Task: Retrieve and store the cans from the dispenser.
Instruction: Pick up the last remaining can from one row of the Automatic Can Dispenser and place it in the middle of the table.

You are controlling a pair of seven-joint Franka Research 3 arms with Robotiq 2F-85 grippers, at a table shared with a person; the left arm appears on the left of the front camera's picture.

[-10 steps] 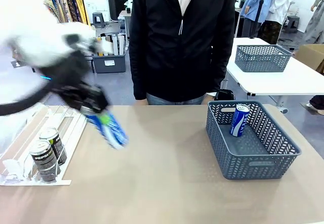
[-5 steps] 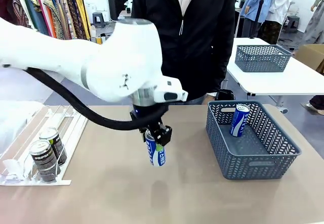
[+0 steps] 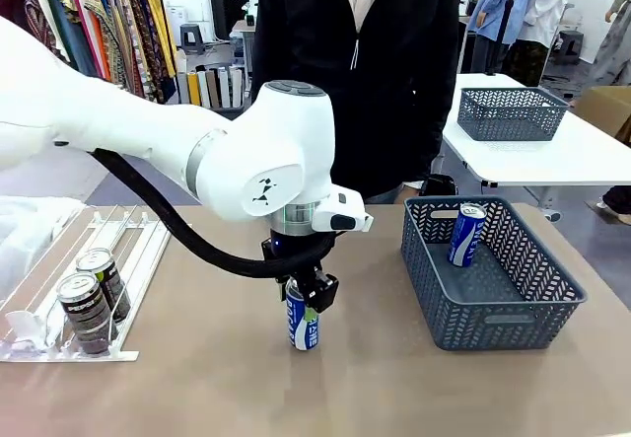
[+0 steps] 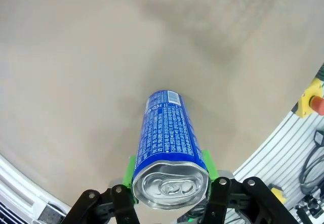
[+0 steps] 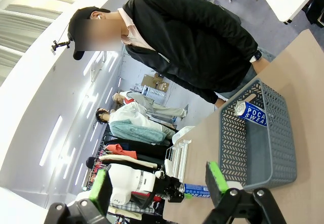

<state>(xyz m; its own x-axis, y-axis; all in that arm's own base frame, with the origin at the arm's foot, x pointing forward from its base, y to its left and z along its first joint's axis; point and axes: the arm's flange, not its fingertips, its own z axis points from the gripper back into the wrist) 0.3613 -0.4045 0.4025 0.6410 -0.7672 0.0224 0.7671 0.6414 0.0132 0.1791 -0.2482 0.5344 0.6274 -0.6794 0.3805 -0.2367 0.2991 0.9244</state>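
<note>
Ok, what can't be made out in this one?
- Front view: whether the blue can in the left end effector touches the table; in the left wrist view the can hides its own base.
- Front view: print on the dark cans in the dispenser, too small.
- Front view: dispenser's left side, behind a blurred white shape.

On your left, the dispenser [image 3: 138, 245] lies at the table's [image 3: 197, 388] edge, with a front can [image 3: 85, 311] and a rear can [image 3: 104, 277] standing at its near end. At mid-table a third can [image 3: 303, 328] is upright between the left gripper's [image 3: 306, 304] fingers. To your right sits the basket [image 3: 493, 330], a fourth can [image 3: 466, 234] leaning against its far wall, and the person [image 3: 355, 72] stands behind the table.
</note>
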